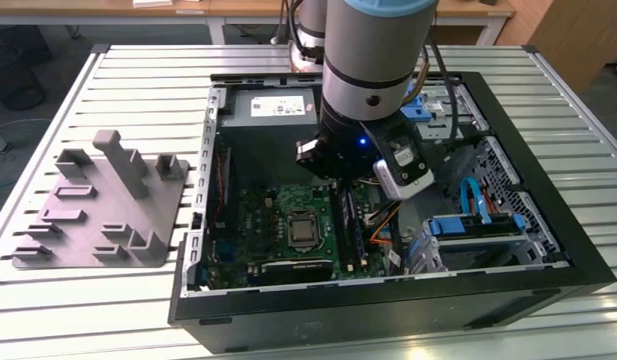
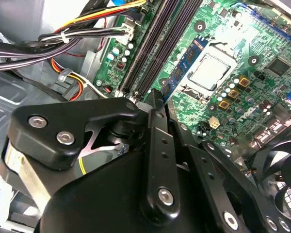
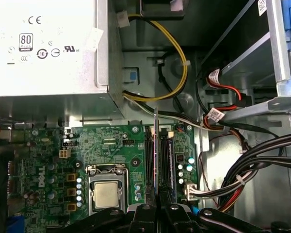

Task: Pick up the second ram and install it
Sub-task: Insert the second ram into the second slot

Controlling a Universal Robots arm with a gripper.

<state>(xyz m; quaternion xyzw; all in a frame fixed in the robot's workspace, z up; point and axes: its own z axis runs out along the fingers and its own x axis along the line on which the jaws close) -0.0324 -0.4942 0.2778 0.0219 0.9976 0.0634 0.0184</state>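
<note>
My gripper [image 1: 336,180] is inside the open computer case [image 1: 548,247], low over the green motherboard [image 1: 278,217]. It is shut on the second ram [image 3: 156,145], a thin dark stick seen edge-on in the first wrist view, reaching out from between the fingertips [image 3: 143,209]. The stick runs parallel to the long black memory slots [image 3: 148,160], right above them. I cannot tell whether it touches a slot. In the second wrist view my gripper [image 2: 162,99] holds the ram [image 2: 184,63] beside the slots [image 2: 155,43].
The silver processor [image 3: 106,194] sits beside the slots. The grey power supply [image 3: 43,48] is at the far end, with yellow and black cables [image 3: 179,53] looping nearby. Blue drive brackets [image 1: 468,225] lie toward the exterior view's right. A grey holder [image 1: 98,202] rests outside the case.
</note>
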